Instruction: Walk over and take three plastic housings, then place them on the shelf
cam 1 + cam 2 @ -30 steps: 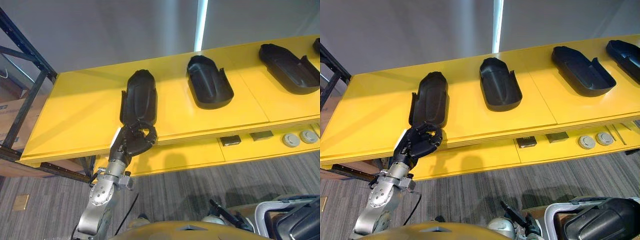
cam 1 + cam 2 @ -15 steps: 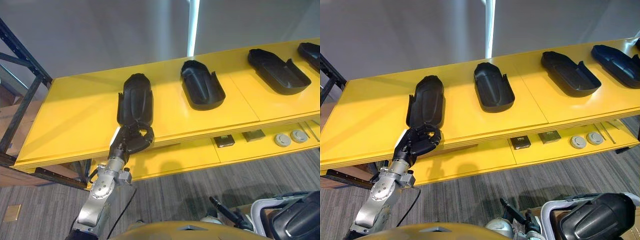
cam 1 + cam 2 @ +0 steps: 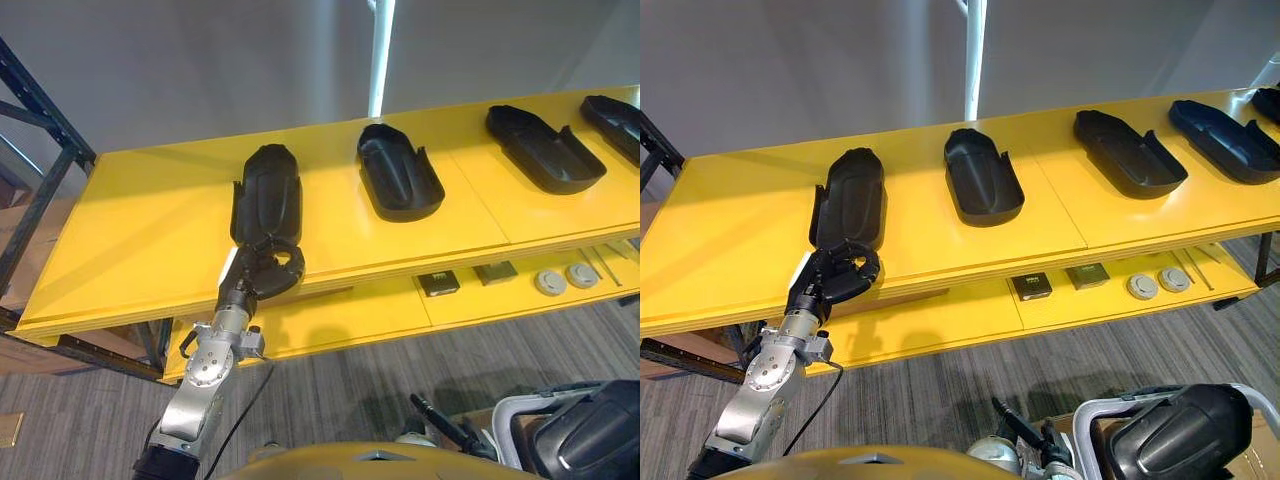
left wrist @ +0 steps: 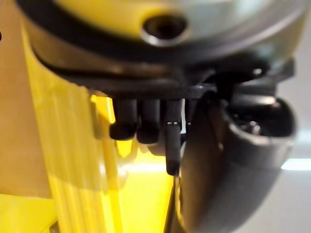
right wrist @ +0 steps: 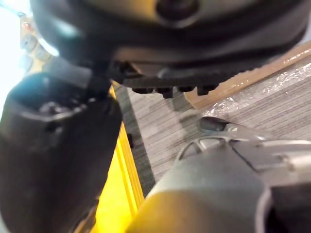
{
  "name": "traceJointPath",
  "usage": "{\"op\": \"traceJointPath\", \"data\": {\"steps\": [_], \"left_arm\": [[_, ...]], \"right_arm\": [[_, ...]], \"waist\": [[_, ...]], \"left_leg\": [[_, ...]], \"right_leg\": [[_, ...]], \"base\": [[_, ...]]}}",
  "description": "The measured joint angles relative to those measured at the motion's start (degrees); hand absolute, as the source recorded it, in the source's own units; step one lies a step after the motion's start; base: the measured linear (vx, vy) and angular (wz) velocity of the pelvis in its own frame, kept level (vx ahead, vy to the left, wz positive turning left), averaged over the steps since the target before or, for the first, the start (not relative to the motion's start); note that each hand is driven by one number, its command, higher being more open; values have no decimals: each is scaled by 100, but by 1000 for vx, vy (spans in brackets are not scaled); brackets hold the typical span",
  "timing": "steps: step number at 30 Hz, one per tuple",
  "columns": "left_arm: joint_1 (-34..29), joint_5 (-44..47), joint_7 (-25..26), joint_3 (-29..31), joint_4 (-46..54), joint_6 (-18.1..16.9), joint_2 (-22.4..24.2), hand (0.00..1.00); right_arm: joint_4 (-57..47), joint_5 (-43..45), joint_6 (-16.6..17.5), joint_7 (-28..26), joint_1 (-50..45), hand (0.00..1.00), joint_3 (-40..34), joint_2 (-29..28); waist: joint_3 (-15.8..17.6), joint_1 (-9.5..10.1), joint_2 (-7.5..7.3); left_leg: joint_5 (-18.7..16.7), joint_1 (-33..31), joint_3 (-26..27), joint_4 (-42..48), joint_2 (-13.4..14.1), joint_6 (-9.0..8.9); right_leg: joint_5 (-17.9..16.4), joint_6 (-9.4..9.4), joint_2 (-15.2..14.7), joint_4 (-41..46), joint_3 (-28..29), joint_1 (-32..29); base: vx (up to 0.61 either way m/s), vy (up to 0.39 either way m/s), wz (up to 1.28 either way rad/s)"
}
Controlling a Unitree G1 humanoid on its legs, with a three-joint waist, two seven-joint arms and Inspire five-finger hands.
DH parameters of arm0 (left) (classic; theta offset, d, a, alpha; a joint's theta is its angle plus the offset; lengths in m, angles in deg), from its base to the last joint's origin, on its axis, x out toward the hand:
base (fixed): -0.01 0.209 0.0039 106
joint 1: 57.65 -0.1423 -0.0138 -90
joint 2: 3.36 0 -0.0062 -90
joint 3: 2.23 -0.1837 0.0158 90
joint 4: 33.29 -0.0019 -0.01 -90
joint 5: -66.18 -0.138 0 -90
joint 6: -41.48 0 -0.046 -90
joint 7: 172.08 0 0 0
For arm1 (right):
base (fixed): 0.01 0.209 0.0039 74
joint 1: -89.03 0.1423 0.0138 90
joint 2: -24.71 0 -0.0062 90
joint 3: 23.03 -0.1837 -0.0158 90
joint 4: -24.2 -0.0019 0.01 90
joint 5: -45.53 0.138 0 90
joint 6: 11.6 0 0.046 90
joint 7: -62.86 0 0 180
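Robot hand (image 3: 262, 282) by long blk housing (image 3: 267, 192)

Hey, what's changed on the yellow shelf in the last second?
Nothing moved; the camera shifted, showing more of the far-right housing. The left hand stays at the near end of the leftmost housing on the yellow shelf.

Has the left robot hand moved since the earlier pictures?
No. The left robot hand stays at the near end of the left housing, by the front edge of the shelf; only the camera shifted.
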Motion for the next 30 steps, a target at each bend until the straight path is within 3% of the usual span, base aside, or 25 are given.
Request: {"op": "traceJointPath", "data": {"steps": [30], "left_arm": [[117, 4, -12, 0, -115, 7, 0, 0]], "right_arm": [[-3, -5, -55, -114, -6, 100, -4, -1]], "waist": [[31, 9, -62]], "left_leg": [[4, 6, 2, 5, 2, -6]], "right_leg": [[11, -6, -1, 0, -1, 1]], "base": [[0, 0, 0]]}}
